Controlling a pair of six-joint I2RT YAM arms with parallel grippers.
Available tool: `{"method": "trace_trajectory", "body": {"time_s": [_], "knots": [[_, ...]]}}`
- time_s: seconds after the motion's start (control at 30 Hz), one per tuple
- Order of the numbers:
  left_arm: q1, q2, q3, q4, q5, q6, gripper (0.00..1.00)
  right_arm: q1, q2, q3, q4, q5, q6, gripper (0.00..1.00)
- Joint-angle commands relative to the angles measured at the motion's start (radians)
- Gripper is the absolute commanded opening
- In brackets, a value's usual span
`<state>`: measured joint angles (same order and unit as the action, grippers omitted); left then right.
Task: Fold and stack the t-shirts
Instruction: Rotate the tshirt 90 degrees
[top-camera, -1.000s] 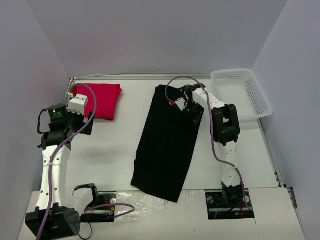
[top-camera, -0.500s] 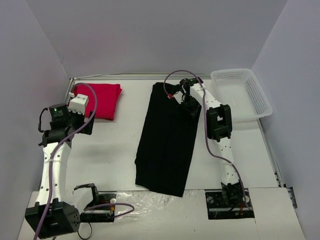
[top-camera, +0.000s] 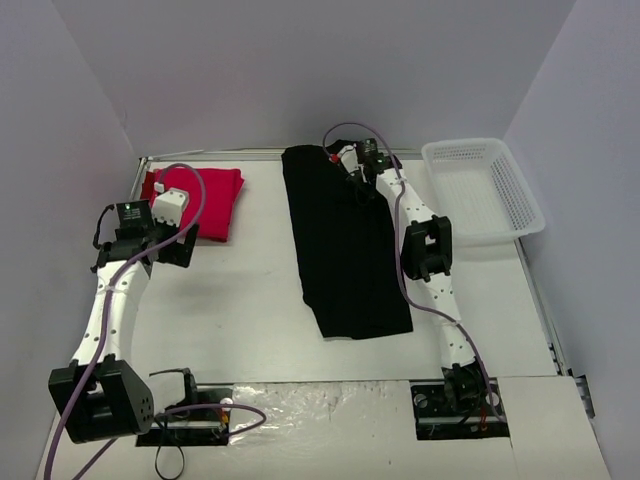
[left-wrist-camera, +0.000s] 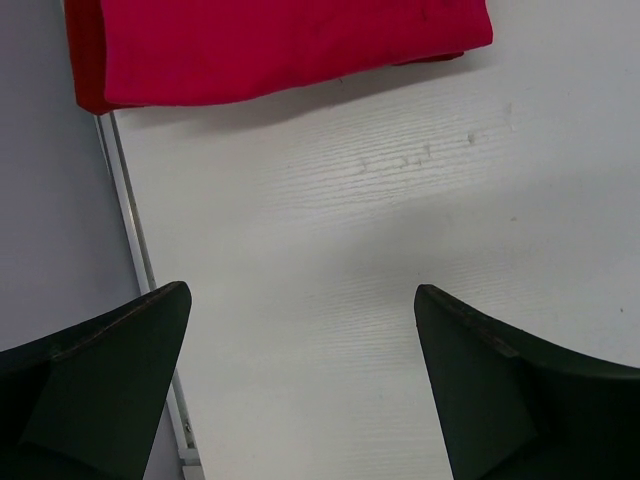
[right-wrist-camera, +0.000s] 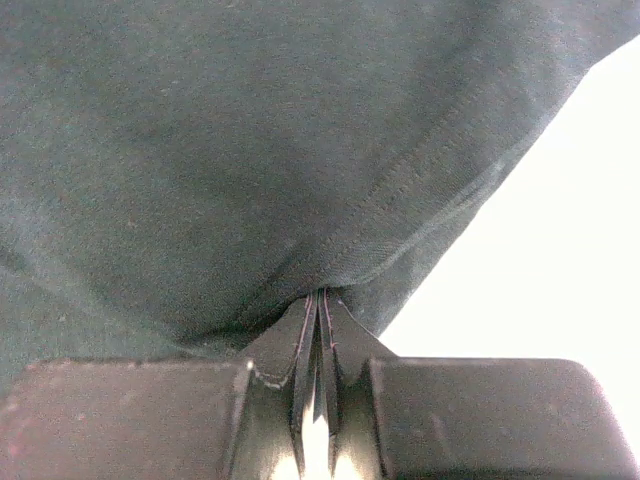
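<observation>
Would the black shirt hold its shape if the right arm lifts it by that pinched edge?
Probably not: the black t-shirt lies limp and flat, puckering where the right pincer nips its stitched edge, so it would likely drape. The thin knit looks light. Its unheld end may drag and unfold.

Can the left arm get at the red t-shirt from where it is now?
Probably yes. The left gripper hangs open just short of the red t-shirt, with only bare table between them, and nothing lies on the shirt.
</observation>
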<state>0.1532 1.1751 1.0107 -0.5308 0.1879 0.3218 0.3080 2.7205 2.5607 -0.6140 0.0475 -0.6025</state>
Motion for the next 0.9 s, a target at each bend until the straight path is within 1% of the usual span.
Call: {"method": "trace_trajectory", "body": {"time_s": [0.0,0.1,0.2,0.23,0.3,0.33,0.4,0.43,0.5,0.53,0.6,0.63,0.67,0.7,0.73,0.77,0.8,0.83,0.87], "knots": [[-0.037,-0.035,0.052,0.034,-0.047,0.026,0.94,-0.006,0.064,-0.005,0.147,0.008,-0.013,0.00],[-0.052,-0.032,0.063,0.022,-0.047,0.037,0.94,-0.006,0.039,-0.026,0.204,0.011,-0.002,0.00],[-0.075,-0.043,0.074,0.012,-0.070,0.040,0.94,-0.004,-0.043,-0.082,0.226,-0.009,0.024,0.00],[-0.079,-0.045,0.077,0.008,-0.074,0.043,0.94,-0.004,-0.101,-0.135,0.247,-0.009,0.030,0.00],[-0.093,-0.049,0.098,-0.012,-0.084,0.045,0.94,-0.001,-0.160,-0.201,0.264,-0.011,0.044,0.00],[-0.098,-0.051,0.110,-0.035,-0.085,0.043,0.94,-0.001,-0.220,-0.221,0.266,-0.009,0.052,0.00],[-0.106,-0.060,0.141,-0.052,-0.071,0.040,0.94,-0.001,-0.280,-0.259,0.270,-0.005,0.066,0.00],[-0.110,-0.066,0.149,-0.055,-0.065,0.033,0.94,-0.001,-0.341,-0.305,0.275,0.000,0.072,0.00],[-0.127,-0.081,0.167,-0.061,-0.032,0.030,0.94,-0.001,-0.407,-0.359,0.287,0.009,0.084,0.00],[-0.133,-0.084,0.176,-0.067,-0.021,0.026,0.94,-0.001,-0.473,-0.416,0.292,0.011,0.087,0.00],[-0.142,-0.083,0.195,-0.072,0.028,0.020,0.94,0.000,-0.540,-0.479,0.301,0.012,0.090,0.00],[-0.183,-0.080,0.201,-0.078,0.048,0.007,0.94,0.000,-0.606,-0.511,0.300,0.009,0.099,0.00],[-0.196,-0.071,0.207,-0.083,0.074,0.000,0.94,0.002,-0.640,-0.583,0.295,-0.001,0.099,0.00],[-0.207,-0.063,0.221,-0.087,0.159,-0.006,0.94,0.002,-0.715,-0.624,0.268,-0.017,0.095,0.00],[-0.230,-0.052,0.226,-0.092,0.201,-0.024,0.94,0.002,-0.752,-0.666,0.241,-0.035,0.080,0.00],[-0.244,-0.025,0.229,-0.086,0.238,-0.036,0.94,0.003,-0.787,-0.747,0.187,-0.072,0.078,0.00],[-0.256,-0.006,0.235,-0.074,0.299,-0.064,0.94,0.002,-0.858,-0.787,0.153,-0.086,0.079,0.00],[-0.288,0.042,0.241,-0.049,0.323,-0.076,0.94,0.002,-0.895,-0.827,0.119,-0.098,0.079,0.00],[-0.303,0.073,0.247,-0.035,0.343,-0.087,0.96,0.003,-0.928,-0.908,0.056,-0.110,0.086,0.00]]}}
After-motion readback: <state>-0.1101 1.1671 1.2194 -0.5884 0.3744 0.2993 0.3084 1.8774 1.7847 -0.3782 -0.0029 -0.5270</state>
